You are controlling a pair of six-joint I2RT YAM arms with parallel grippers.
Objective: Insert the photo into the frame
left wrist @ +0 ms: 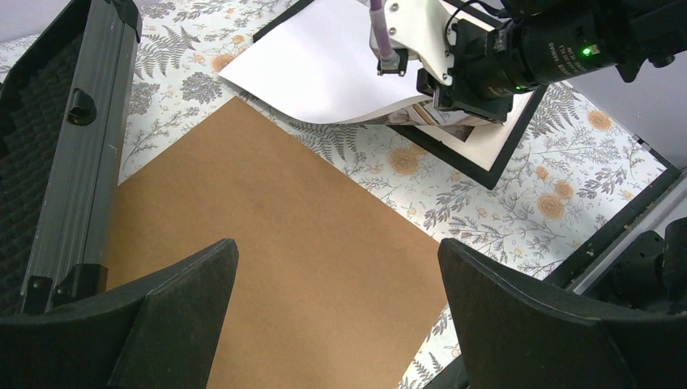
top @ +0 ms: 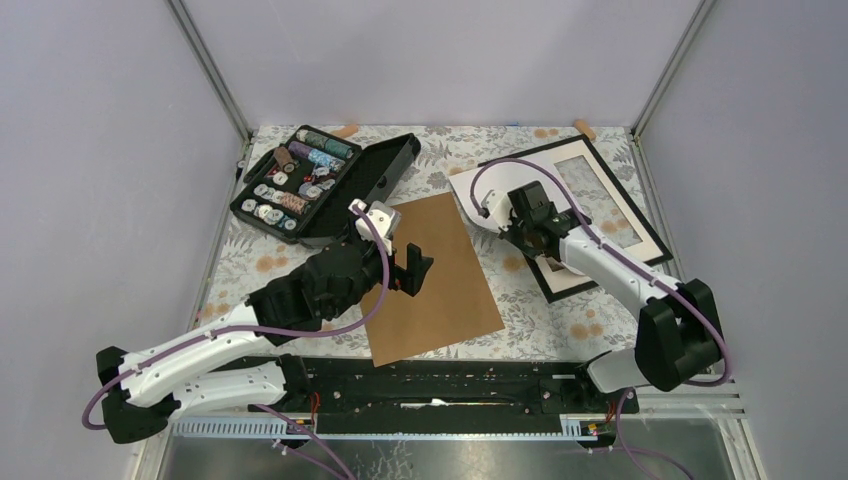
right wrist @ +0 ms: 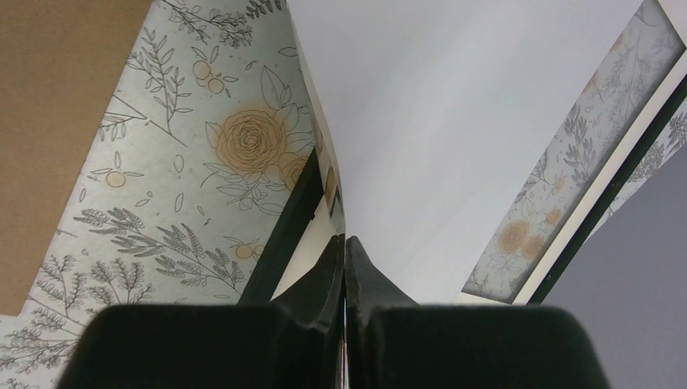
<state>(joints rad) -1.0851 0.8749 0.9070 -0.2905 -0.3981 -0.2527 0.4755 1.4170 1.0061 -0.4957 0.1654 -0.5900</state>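
My right gripper [right wrist: 344, 250] is fully closed. Its two black fingertips pinch one edge of the photo [right wrist: 454, 121], with the sheet running between the pads. The photo has its blank white side up, and only a sliver of colour shows on the curled underside beside the fingers. The sheet bows upward from the grip and spreads to the far left.

It hangs over the left part of the frame [top: 648, 240], and its free end reaches past the frame's edge towards the brown backing board [top: 435, 280]. I cannot tell whether that end touches the tablecloth. The frame lies flat at the far right of the table, with a black rim, a cream mat and the floral cloth showing through its opening. The photo is not seated in that opening.

My left gripper [left wrist: 336, 316] is spread as wide as it goes and has nothing in it. It hovers above the left part of the backing board, which lies flat in the middle of the table, apart from the frame.

Far left of the board sits the open black case of thread spools [top: 310, 180], its lid lying open towards the board. Everything rests on the flower-print tablecloth [top: 250, 260].
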